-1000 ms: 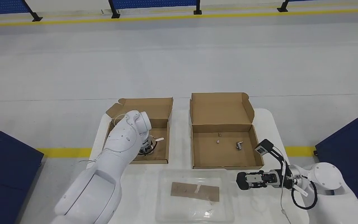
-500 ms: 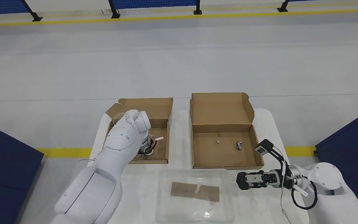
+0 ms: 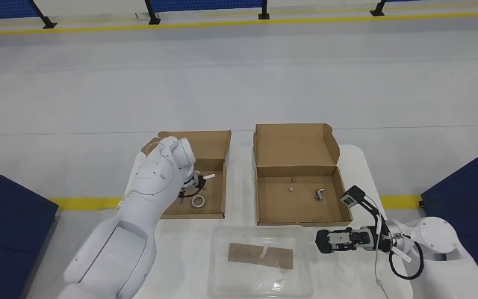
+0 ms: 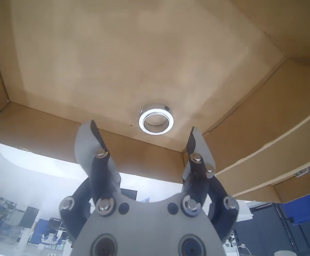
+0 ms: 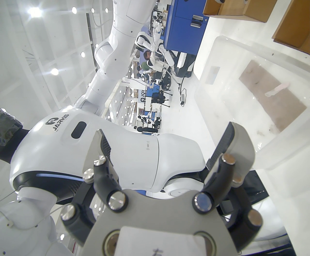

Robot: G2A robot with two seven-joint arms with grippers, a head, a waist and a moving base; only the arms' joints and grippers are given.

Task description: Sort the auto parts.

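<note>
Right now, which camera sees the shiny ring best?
The left wrist view: the ring lies big and clear on the cardboard box floor, just beyond the open left gripper. The top view shows it as a tiny pale circle in that box. The right wrist view faces the clear bin instead.

Bright even light, ceiling lamps (image 5: 35,11) flaring — wrist views bowed at edges

A shiny metal ring (image 4: 156,121) is laid flat on the floor of the left cardboard box (image 3: 213,142), close to one wall. A small metal bracket (image 3: 320,193) and two tinier pieces (image 3: 290,189) are seen well apart in the right box (image 3: 295,142). A pale stick-like part (image 3: 267,250) is laid on a cardboard slip (image 3: 246,255) in the clear tray (image 3: 224,276)
</note>
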